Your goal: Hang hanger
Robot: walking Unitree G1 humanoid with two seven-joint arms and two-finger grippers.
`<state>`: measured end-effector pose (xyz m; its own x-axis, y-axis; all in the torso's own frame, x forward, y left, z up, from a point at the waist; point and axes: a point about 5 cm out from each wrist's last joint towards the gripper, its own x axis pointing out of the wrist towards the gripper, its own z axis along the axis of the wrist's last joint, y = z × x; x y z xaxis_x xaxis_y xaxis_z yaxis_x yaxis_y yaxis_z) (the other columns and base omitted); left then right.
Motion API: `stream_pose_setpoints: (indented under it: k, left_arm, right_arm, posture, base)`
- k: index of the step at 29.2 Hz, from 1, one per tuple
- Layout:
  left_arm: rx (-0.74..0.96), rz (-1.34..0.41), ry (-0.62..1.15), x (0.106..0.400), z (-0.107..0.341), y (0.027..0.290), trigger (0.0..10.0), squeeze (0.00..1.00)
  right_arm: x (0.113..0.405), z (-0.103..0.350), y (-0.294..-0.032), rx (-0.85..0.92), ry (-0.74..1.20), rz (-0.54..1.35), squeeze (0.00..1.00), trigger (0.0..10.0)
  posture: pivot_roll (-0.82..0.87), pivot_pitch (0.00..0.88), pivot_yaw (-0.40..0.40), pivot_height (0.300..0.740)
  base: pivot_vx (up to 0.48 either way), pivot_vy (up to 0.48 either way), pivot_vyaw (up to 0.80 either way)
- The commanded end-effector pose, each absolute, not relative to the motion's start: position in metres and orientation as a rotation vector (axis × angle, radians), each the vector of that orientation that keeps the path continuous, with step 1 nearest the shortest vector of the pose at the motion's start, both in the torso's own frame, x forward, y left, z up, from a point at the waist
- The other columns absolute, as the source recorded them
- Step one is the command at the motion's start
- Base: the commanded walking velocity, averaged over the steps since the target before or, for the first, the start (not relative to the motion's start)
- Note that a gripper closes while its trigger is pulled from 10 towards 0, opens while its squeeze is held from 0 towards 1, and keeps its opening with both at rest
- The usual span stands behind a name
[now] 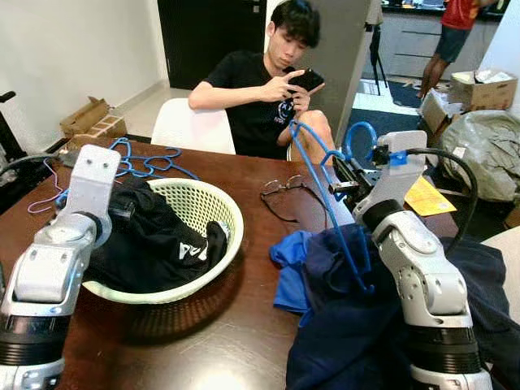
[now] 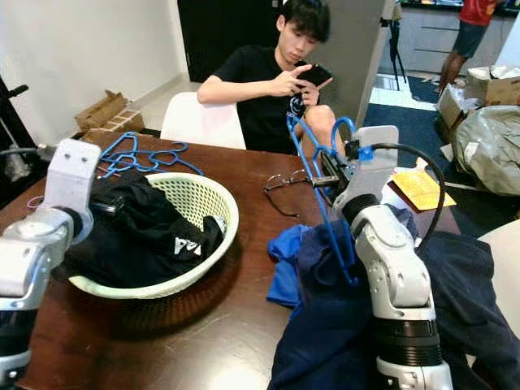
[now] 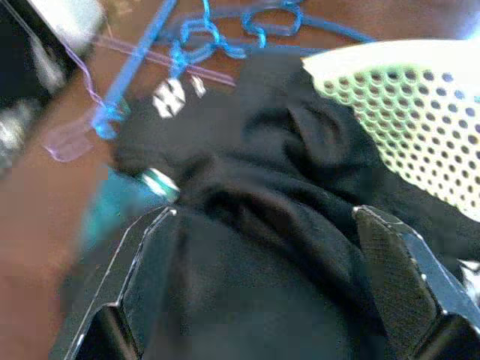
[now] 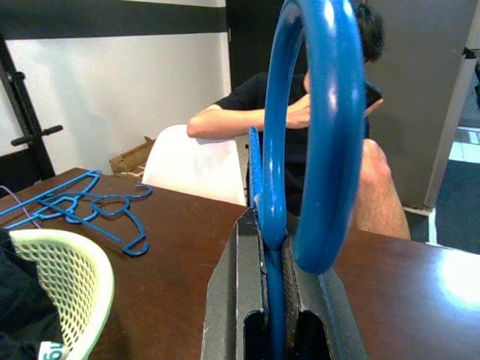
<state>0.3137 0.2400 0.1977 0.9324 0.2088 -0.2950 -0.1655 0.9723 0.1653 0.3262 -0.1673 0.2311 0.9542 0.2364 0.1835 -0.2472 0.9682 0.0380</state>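
Note:
A blue plastic hanger stands upright over the table's right side, and my right gripper is shut on its neck just below the hook. The hanger's lower arm hangs in front of a navy garment heaped by that arm. My left gripper is open and hovers over a black garment that spills out of a pale green basket. Nothing lies between its fingers.
Several spare blue hangers lie at the table's far left. Eyeglasses rest mid-table, and a bright blue cloth lies beside the navy heap. A seated person looks at a phone at the far edge. Another person stands behind.

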Motion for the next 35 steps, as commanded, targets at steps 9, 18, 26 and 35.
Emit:
stream_pose_setpoints:
  k: [9,18,26,35]
  left_arm:
    - [-0.140,0.193,0.417,0.315,0.166,0.235,10.0,0.00]
    - [-0.187,0.232,0.427,0.321,0.160,0.243,9.8,0.00]
    - [-0.229,0.278,0.431,0.320,0.152,0.254,0.0,0.00]
    - [-0.222,0.299,0.357,0.323,0.162,0.262,0.0,0.00]
  right_arm:
    - [0.325,0.230,-0.167,0.055,-0.169,0.244,0.00,10.0]
    - [0.324,0.229,-0.169,0.055,-0.168,0.238,0.00,10.0]
    - [0.324,0.230,-0.170,0.054,-0.170,0.234,0.00,10.0]
    - [0.324,0.230,-0.171,0.054,-0.172,0.233,0.00,10.0]
  posture:
    - [0.05,0.009,-0.012,0.740]
    - [0.04,0.010,-0.008,0.740]
    - [0.04,0.010,-0.010,0.740]
    - [0.04,0.009,-0.011,0.740]
  base:
    - [0.000,0.000,0.00]
    - [0.000,0.000,0.00]
    - [0.000,0.000,0.00]
    - [0.000,0.000,0.00]
